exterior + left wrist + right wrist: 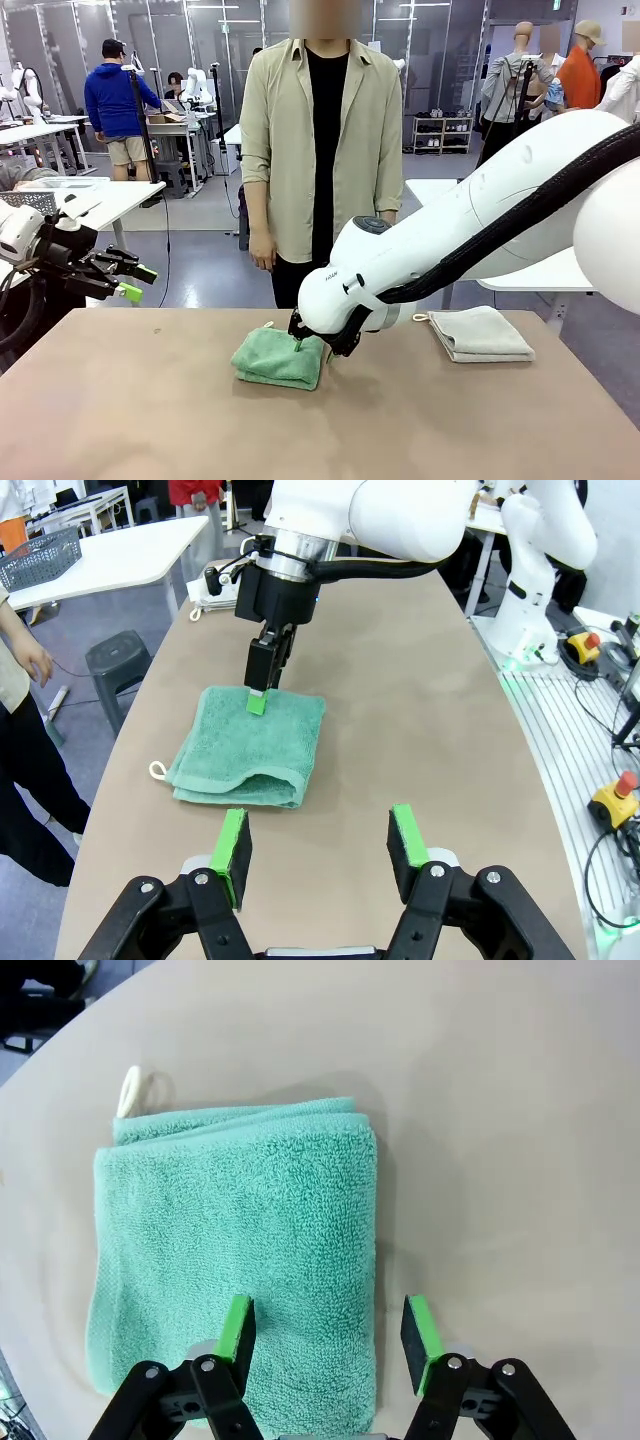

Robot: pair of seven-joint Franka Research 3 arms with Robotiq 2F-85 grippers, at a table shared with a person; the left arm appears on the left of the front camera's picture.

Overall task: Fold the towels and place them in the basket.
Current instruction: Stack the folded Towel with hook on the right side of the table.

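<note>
Green towel lies folded on the counter near its middle, toward the far edge, with a small white loop sticking out of one corner (the layered open edge shows clearly in the left wrist view). Right hand hangs directly over this towel, fingers spread and released, one green pad above the terry surface and the other over bare counter just beside the folded edge; nothing is gripped. From the front, that hand sits at the towel's upper right portion, the white arm reaching in from the right across the middle. From the left wrist camera its lower fingertip appears to meet the cloth, though contact cannot be confirmed. Beige-grey towel, folded flat, rests on the counter to the right of the green one, well apart from it, beyond the arm. Left hand is held off the counter's left edge, raised, fingers parted and empty; its own view shows both pads wide open above bare counter, the green towel ahead of them. A person in a beige shirt stands at the far side, arms down.
</note>
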